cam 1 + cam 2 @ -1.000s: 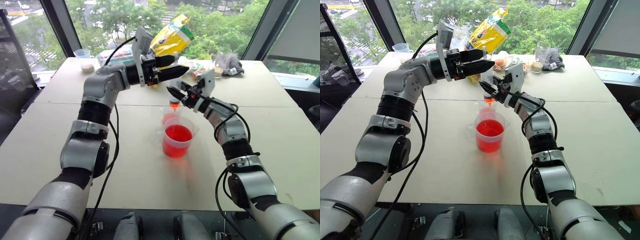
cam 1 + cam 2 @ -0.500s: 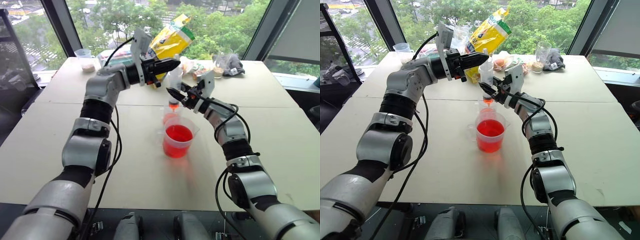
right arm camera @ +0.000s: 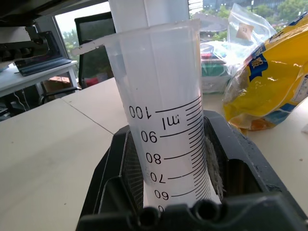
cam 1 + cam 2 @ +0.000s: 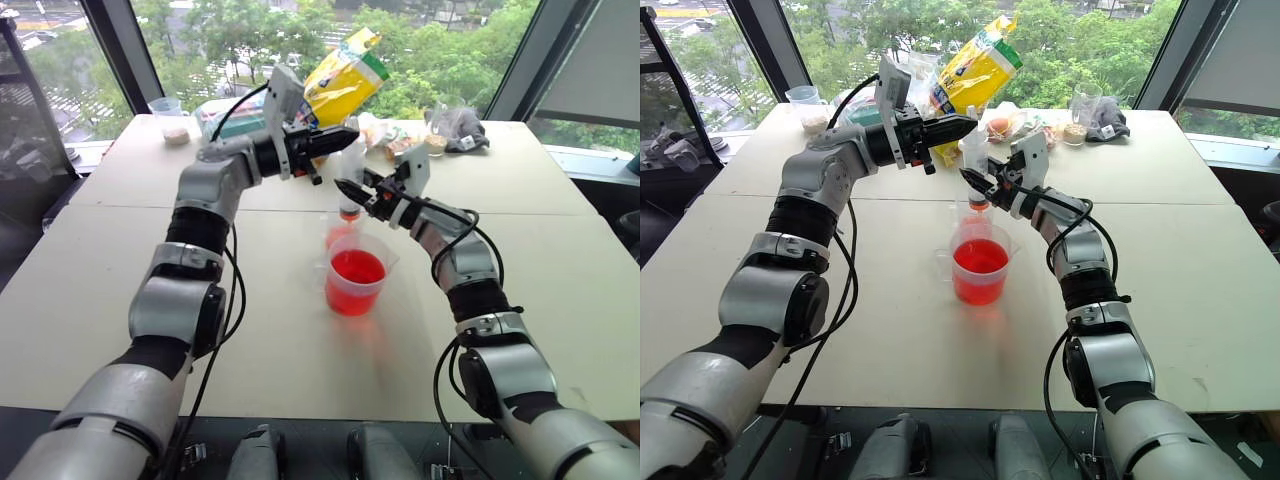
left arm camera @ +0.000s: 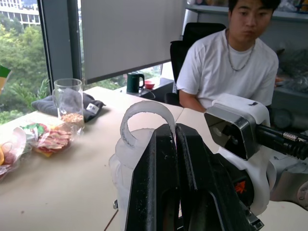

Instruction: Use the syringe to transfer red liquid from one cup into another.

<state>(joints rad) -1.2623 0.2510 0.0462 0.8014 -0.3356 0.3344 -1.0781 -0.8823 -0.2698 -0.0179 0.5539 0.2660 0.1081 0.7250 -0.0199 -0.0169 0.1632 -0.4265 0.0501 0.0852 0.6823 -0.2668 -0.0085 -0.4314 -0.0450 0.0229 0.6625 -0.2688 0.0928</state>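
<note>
Above the cups, both end effectors [image 4: 348,188] grip (upright) syringe [image 4: 350,165].

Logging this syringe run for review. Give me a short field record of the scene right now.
syringe: upright, tip over the narrow cup
right claw: shut on the syringe barrel
left claw: shut at the plunger top
beaker cup: on the table, holding red liquid
background: yellow bag

Left gripper [image 4: 962,125] clamped; right gripper [image 4: 974,181] clamped, arms converging.
</note>
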